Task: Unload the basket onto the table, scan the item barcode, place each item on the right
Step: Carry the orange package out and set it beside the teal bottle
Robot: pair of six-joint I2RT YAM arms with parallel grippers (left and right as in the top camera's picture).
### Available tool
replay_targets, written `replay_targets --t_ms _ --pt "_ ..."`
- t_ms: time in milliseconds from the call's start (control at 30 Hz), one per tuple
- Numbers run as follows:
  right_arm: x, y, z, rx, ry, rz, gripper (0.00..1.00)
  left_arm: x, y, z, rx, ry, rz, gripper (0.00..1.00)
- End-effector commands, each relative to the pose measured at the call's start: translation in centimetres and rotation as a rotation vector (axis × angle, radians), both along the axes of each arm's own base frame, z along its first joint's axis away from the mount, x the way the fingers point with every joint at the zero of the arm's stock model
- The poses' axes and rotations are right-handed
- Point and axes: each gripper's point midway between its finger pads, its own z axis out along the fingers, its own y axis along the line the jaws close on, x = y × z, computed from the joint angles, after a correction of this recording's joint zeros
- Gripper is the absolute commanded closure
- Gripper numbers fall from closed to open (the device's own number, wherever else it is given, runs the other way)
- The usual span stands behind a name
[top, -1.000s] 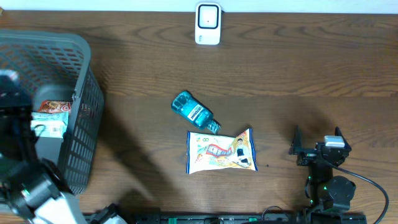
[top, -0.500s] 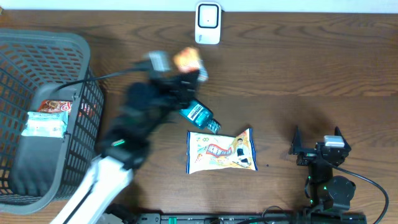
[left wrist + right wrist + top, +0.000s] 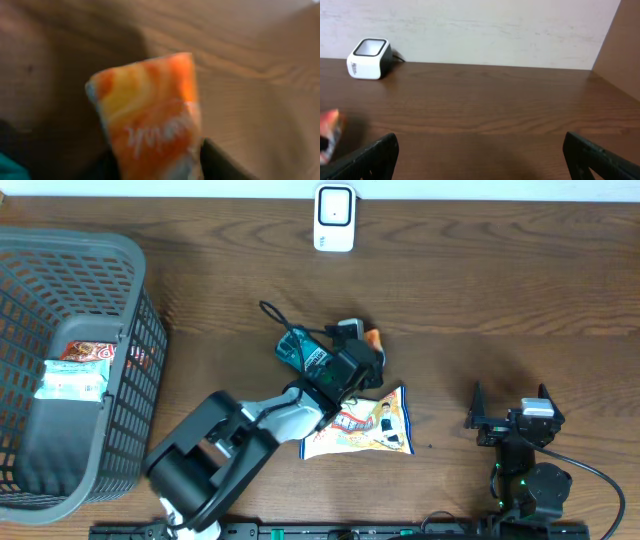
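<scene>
Glossy orange packet (image 3: 150,115), soft-edged and blurred, was at the tip of the left tool (image 3: 362,348), beside a rounded blue bottle (image 3: 298,348) over the wood-grain surface (image 3: 480,290); whether it was pinched, I could not tell. Right tool (image 3: 480,152) stood spread wide.

The dark wooden table (image 3: 500,290) is carrying four things, and a white barcode scanner (image 3: 334,218) is sitting at the middle of its far edge, well apart from the rest. A grey mesh basket (image 3: 138,275) is standing at the left end, taking up most of that side. Near the centre a teal bottle (image 3: 293,345) is lying on its side, partly hidden, and just beside it on the near side a printed snack bag (image 3: 375,425) is lying flat
</scene>
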Motion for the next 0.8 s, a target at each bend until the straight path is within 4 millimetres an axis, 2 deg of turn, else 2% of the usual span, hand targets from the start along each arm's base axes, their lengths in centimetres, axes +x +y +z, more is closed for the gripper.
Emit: replay_targets --t_ms 0,100,133,167,200,233,300,400,533,567,600,700,767 --pt "0.0 0.1 -0.1 0.003 0.004 0.004 0.01 0.6 0.1 0.9 -0.014 -0.024 0.028 0.3" --pt "0.0 0.1 -0.1 0.003 0.004 0.004 0.01 0.7 -1.0 3.4 -0.036 -0.08 -0.043 0.17" --pt "0.0 0.1 -0.1 0.003 0.004 0.004 0.01 0.6 -2.1 6.5 -0.042 -0.14 -0.128 0.07" --pt "0.0 0.1 -0.1 0.003 0.004 0.004 0.01 0.5 -2.1 7.8 -0.033 -0.155 -0.144 0.07" --pt "0.0 0.1 -0.1 0.003 0.004 0.004 0.01 0.6 -1.8 9.3 -0.011 -0.173 -0.153 0.07" --pt "0.0 0.1 -0.1 0.003 0.004 0.004 0.01 0.9 -0.3 12.1 0.043 -0.201 -0.125 0.07" --pt "0.0 0.1 -0.1 0.003 0.004 0.004 0.01 1.4 2.5 15.2 0.124 -0.231 -0.062 0.07" --pt "0.0 0.1 -0.1 0.003 0.004 0.004 0.01 2.0 8.5 20.2 0.249 -0.275 0.082 0.05" --pt "0.0 0.1 -0.1 0.003 0.004 0.004 0.01 1.9 16.9 26.3 0.334 -0.322 0.276 0.0" --pt "0.0 0.1 -0.1 0.003 0.004 0.004 0.01 1.7 19.7 28.4 0.337 -0.341 0.335 0.02" --pt "0.0 0.1 -0.1 0.003 0.004 0.004 0.01 1.6 21.4 29.5 0.335 -0.348 0.377 0.02" --pt "0.0 0.1 -0.1 0.003 0.004 0.004 0.01 0.5 29.0 33.1 0.33 -0.378 0.577 0.02" --pt "0.0 0.1 -0.1 0.003 0.004 0.004 0.01 -0.4 33.5 34.4 0.341 -0.382 0.703 0.02"
